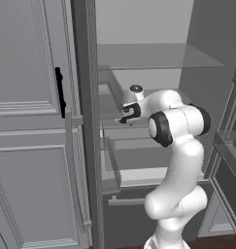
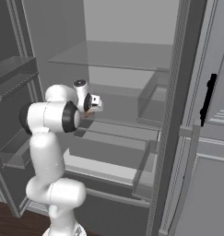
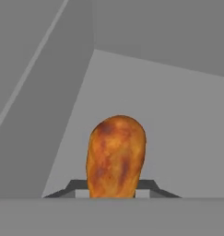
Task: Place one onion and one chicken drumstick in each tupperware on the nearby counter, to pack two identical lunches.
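My hand (image 3: pixel 112 193) is clamped on a chicken drumstick (image 3: pixel 116 156); in the hand view the two dark tips sit tight at either side of its lower end, and the orange, mottled piece stands up between them; I'd call that a firm pinch, jaws drawn in on the meat. From the left base view my hand (image 1: pixel 127 116) is reaching deep into the open fridge, over a grey shelf (image 1: pixel 139 133); a scrap of orange shows at the tips, the drumstick (image 1: pixel 131 122) again; the right base view has the same reach, hand (image 2: pixel 91 108) in at shelf height, fridge door (image 2: pixel 210 138) swung wide at the right. So where are we? By my reckoning, early; this is a pick, not a place; the drumstick is in my grip but inside the fridge, not in any tupperware; neither tupperware, nor the counter, nor an onion is in front of me here, so I can't vouch for what's packed. Left, as I judge it: lift clear, back out, carry to a tupperware.
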{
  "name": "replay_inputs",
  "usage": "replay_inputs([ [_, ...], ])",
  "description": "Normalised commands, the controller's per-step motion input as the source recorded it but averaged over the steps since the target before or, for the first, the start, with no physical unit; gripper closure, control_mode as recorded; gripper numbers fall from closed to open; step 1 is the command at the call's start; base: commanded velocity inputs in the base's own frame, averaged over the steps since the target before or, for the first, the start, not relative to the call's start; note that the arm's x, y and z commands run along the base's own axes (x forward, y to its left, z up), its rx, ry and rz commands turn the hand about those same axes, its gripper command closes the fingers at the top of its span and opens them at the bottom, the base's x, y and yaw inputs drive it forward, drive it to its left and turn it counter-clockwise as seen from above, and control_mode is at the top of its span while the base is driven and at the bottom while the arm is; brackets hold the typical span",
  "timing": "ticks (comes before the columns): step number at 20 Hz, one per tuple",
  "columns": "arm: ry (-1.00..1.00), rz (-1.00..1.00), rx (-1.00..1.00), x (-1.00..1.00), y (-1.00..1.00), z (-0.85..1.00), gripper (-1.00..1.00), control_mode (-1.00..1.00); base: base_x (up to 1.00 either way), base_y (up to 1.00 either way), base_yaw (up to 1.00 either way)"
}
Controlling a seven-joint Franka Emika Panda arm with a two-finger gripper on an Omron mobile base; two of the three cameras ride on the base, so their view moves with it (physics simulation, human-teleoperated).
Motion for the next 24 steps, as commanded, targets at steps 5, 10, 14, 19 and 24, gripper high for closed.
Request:
replay_inputs([
  [5, -0.31, 0.00, 0.00, -1.00, -0.52, 0.28, 1.00, -1.00, 0.00, 0.00, 0.00],
  [10, -0.27, 0.00, 0.00, -1.00, -0.22, 0.94, 1.00, -1.00, 0.00, 0.00, 0.00],
  [14, -0.06, -0.01, 0.00, -1.00, -0.14, 1.00, 1.00, -1.00, 0.00, 0.00, 0.00],
  [19, 0.00, -0.03, 0.00, -1.00, -0.25, 1.00, 1.00, -1.00, 0.00, 0.00, 0.00],
  [24, 0.00, -0.01, 0.00, -1.00, -0.10, 0.48, 1.00, -1.00, 0.00, 0.00, 0.00],
])
